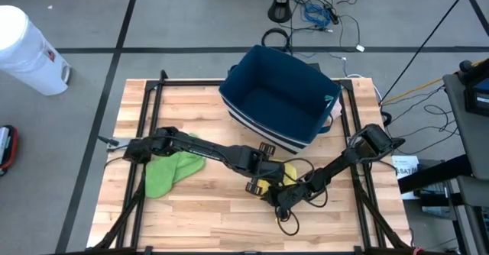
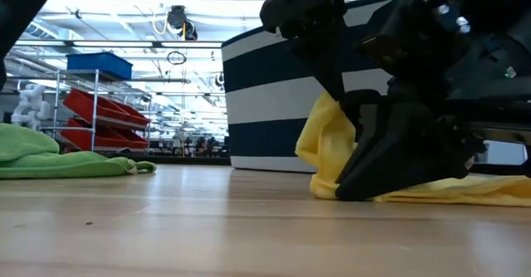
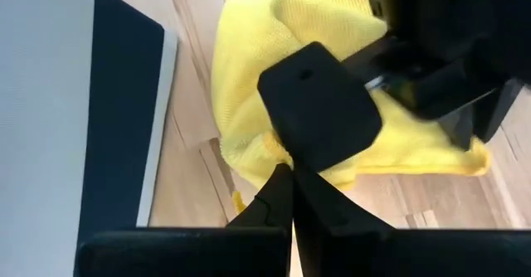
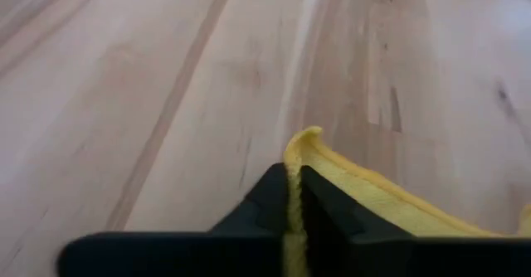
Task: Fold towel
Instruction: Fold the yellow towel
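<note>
Grippers first: the right gripper (image 4: 292, 196) is clamped on the hemmed edge of a soft yellow cloth towel (image 4: 373, 196), a thin strip of yellow pinched between its two dark fingers just above the bare wood. The left gripper (image 3: 290, 196) is also pressed shut; in its wrist view the fingers meet in a narrow line at the near edge of the same towel (image 3: 249, 86), but whether any fabric lies between them cannot be made out. Seen from above, both grippers meet at the front centre of the pale wooden slatted table (image 1: 206, 209), just in front of the bin, where the yellow towel (image 1: 289, 172) is mostly covered by the two dark arms. Counts: two arms, two towels, one bin. The second towel, a crumpled green cloth (image 1: 170, 171), lies to the left of the yellow one, well apart from it and partly under the left arm. A navy fabric bin with white stripes (image 1: 279, 95) stands open at the rear centre of the table. In the low view the yellow towel (image 2: 328, 144) is bunched on the tabletop, its middle hidden behind a black gripper body, and its full outline is nowhere visible.
</note>
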### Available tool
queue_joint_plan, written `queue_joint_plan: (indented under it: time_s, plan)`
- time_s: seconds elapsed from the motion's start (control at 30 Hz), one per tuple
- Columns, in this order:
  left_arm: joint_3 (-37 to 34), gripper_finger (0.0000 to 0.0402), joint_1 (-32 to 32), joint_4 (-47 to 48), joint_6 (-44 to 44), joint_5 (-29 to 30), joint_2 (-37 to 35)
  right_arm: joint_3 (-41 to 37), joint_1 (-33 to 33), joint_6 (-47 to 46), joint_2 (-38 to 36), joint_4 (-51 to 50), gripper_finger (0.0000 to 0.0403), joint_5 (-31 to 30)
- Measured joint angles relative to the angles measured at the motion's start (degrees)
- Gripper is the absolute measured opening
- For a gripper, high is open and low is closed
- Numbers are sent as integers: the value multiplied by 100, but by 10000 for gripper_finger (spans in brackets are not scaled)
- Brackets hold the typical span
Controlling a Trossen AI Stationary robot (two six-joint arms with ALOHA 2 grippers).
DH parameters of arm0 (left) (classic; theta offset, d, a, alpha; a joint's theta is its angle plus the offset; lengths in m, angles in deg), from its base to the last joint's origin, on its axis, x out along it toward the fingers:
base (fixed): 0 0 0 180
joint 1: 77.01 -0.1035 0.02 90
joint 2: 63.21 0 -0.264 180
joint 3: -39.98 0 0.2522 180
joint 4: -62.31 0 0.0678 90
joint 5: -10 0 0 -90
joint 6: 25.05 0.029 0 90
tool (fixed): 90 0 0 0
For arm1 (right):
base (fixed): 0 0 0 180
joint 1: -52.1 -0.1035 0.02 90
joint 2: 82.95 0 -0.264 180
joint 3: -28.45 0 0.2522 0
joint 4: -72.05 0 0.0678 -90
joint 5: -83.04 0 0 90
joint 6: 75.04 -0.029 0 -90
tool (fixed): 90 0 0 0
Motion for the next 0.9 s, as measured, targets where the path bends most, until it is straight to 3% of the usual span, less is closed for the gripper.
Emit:
queue_joint_plan:
  time_s: [0.2, 0.37, 0.8, 0.9]
  plan:
    - [0, 0, 36, 211, 17, 46, 0, -27, -179, 124, -273, -220, 2, -21]
    - [0, 0, 241, 394, 63, 441, -115, -22, -568, 358, -968, -160, 1, -25]
    - [13, 0, 1294, 943, -614, 1775, -1251, -15, -1707, 1078, -3260, -525, 0, -212]
    - [13, 0, 1623, 1236, -874, 2374, -1497, -17, -1885, 1396, -3619, -426, 0, -197]
